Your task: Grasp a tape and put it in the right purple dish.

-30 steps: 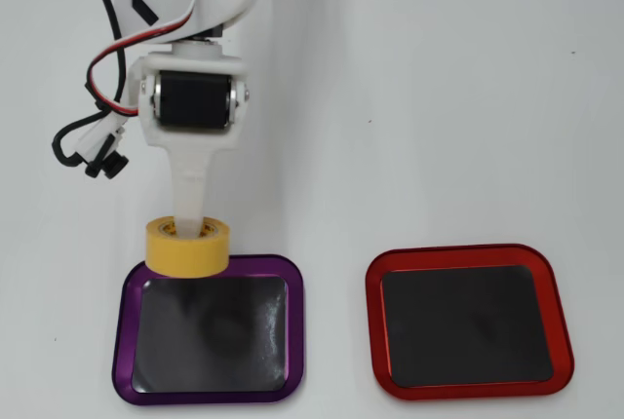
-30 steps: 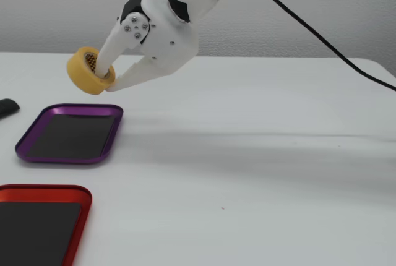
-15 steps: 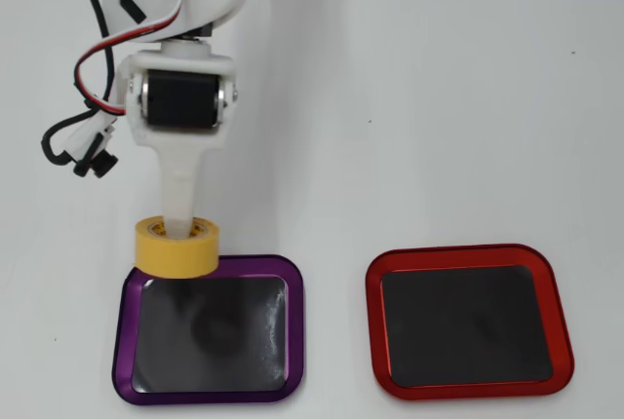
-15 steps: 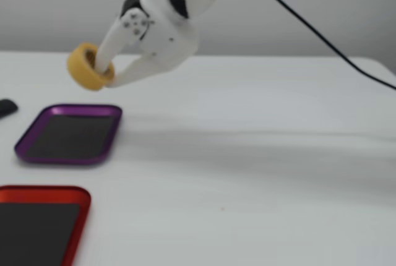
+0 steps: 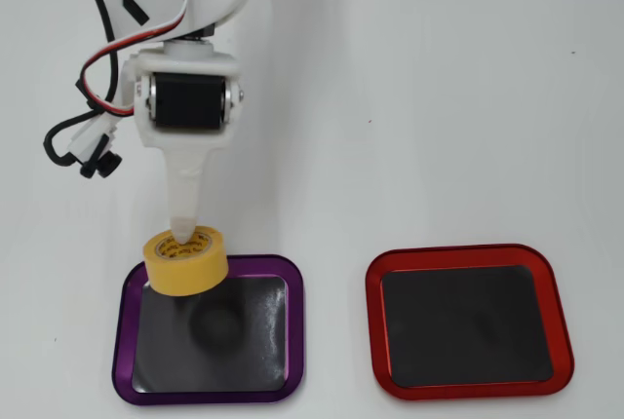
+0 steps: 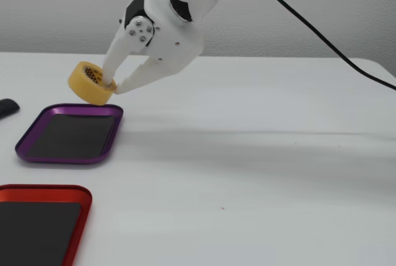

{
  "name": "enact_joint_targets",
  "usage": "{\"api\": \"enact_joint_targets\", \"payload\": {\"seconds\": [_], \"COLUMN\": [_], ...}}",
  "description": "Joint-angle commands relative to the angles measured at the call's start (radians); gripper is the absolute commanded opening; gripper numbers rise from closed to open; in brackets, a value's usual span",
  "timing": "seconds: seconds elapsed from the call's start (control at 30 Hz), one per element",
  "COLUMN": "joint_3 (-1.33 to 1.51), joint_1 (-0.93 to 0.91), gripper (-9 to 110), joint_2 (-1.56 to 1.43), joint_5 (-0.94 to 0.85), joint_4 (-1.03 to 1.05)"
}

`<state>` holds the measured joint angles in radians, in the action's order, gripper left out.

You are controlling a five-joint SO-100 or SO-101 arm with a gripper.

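The yellow tape hangs in the air, tilted, with my gripper shut on its wall, one finger inside the core. In the overhead view it overlaps the top left rim of the purple dish. The fixed view shows the tape held by my gripper a little above the far edge of the purple dish. The dish's black inside holds nothing.
A red-rimmed tray lies right of the purple dish in the overhead view, and in the fixed view the red tray is nearest the camera. A small black object lies at that view's left edge. Cables hang beside the arm.
The gripper has moved slightly toward the purple dish with the tape. The roll now tilts less, its hole facing upward.
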<state>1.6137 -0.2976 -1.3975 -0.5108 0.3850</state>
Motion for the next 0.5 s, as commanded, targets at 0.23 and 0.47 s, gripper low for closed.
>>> {"api": "enact_joint_targets", "payload": {"seconds": [0.23, 0.47], "joint_3": [-0.035, -0.031], "joint_1": [-0.002, 0.002], "gripper": [9, 11], "joint_2": [-0.017, -0.032], "joint_5": [0.003, 0.006], "joint_4": [0.025, 0.048]}}
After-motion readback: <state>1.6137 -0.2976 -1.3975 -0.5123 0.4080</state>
